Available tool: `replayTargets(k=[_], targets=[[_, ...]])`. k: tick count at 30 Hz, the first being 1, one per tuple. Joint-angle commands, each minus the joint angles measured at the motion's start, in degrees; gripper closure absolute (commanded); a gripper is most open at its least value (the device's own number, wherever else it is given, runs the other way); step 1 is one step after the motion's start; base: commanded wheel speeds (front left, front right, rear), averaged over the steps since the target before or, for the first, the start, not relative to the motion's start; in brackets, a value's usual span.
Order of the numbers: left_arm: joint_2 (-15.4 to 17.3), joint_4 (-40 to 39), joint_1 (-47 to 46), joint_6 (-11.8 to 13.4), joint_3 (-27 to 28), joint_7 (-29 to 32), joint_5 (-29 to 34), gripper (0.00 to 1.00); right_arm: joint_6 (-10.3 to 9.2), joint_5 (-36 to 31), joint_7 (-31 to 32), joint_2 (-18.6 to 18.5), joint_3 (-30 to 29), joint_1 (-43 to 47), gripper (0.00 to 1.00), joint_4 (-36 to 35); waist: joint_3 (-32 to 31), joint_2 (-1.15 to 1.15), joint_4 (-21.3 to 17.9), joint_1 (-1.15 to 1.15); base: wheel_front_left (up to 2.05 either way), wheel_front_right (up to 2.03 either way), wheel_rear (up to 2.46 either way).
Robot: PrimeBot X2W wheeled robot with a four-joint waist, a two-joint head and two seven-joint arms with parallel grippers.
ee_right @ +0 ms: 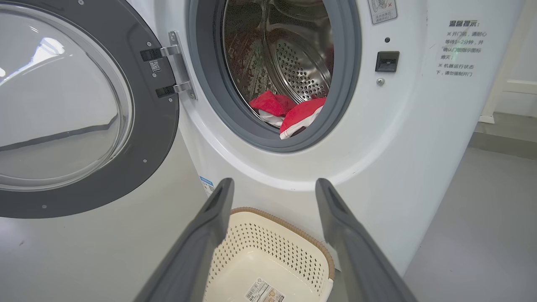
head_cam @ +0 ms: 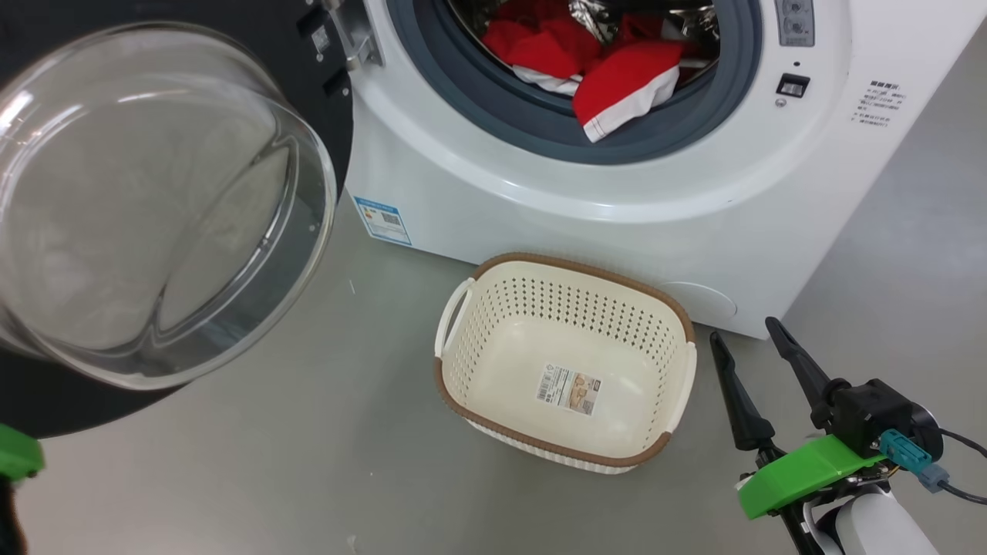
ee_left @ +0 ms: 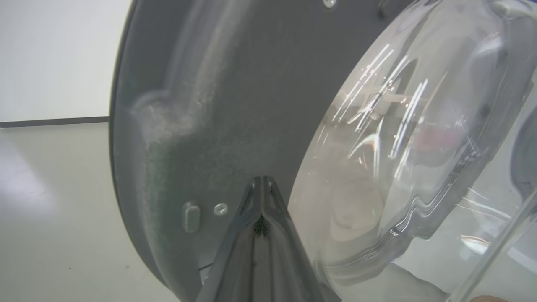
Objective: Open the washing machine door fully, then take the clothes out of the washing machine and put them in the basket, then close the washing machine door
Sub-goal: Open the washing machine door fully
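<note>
The white washing machine stands with its black door swung wide to the left, glass bowl bulging toward me. Red and white clothes lie in the drum, one piece draped over the grey gasket. The cream basket sits on the floor in front of the washer, holding no clothes. My right gripper is open, low at the basket's right, pointing at the washer. My left gripper is shut, tips against the door's dark inner face beside the glass.
Grey floor lies around the basket and under the door. A blue label sticker marks the washer's lower left front. A pale wall and dark baseboard run behind the door.
</note>
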Motion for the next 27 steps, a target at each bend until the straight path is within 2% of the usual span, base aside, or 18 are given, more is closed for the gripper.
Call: replayTargets(k=[1, 2, 5, 8, 9, 11, 19, 27], targets=[[2.5, -1.9, 1.4, -0.3, 1.6, -0.3, 0.6, 0.94, 0.35, -0.4, -0.4, 0.1, 1.0, 0.0, 0.00, -1.3, -0.6, 0.00, 0.1, 0.00, 0.00, 0.00, 0.00], [1.9, -2.7, 2.2, -0.4, 1.5, -0.3, 0.8, 0.83, 0.35, -0.3, -0.4, 0.2, 1.0, 0.2, 0.00, -1.2, -0.9, 0.00, 0.2, 0.00, 0.00, 0.00, 0.00], [-0.2, -5.5, 4.5, -0.6, 1.4, -0.3, 1.2, 0.79, 0.35, -0.2, -0.4, 0.3, 0.9, 0.6, 0.00, -1.2, -2.0, 0.00, 0.3, 0.00, 0.00, 0.00, 0.00], [-2.2, -8.7, 7.1, -0.8, 0.9, -0.3, 1.4, 0.56, 0.35, 0.0, -0.4, 0.5, 0.9, 0.9, 0.00, -1.1, -3.0, 0.00, 0.3, 0.00, 0.00, 0.00, 0.00], [-2.8, -9.9, 8.1, -0.8, 0.6, -0.3, 1.4, 0.45, 0.35, 0.1, -0.4, 0.5, 0.9, 1.1, 0.00, -1.2, -3.3, 0.00, 0.3, 0.00, 0.00, 0.00, 0.00], [-3.8, -12.3, 10.4, -0.8, -0.5, -0.3, 1.3, 0.00, 0.35, 0.2, -0.4, 0.6, 0.7, 1.4, 0.00, -1.3, -4.1, 0.00, 0.1, 0.00, 0.00, 0.00, 0.00], [-6.1, -23.2, 19.5, -0.9, -7.1, -0.3, -3.6, 0.00, 0.35, 0.4, -0.4, 0.9, -0.8, 2.6, 0.00, -2.1, -5.3, 0.00, -1.8, 0.00, 0.00, 0.00, 0.00], [-6.3, -31.1, 24.5, -0.9, -13.1, -0.3, -6.2, 0.00, 0.35, 0.3, -0.4, 1.0, -2.8, 3.4, 0.00, -2.9, -5.3, 0.00, -6.1, 0.00, 0.00, 0.00, 0.00]])
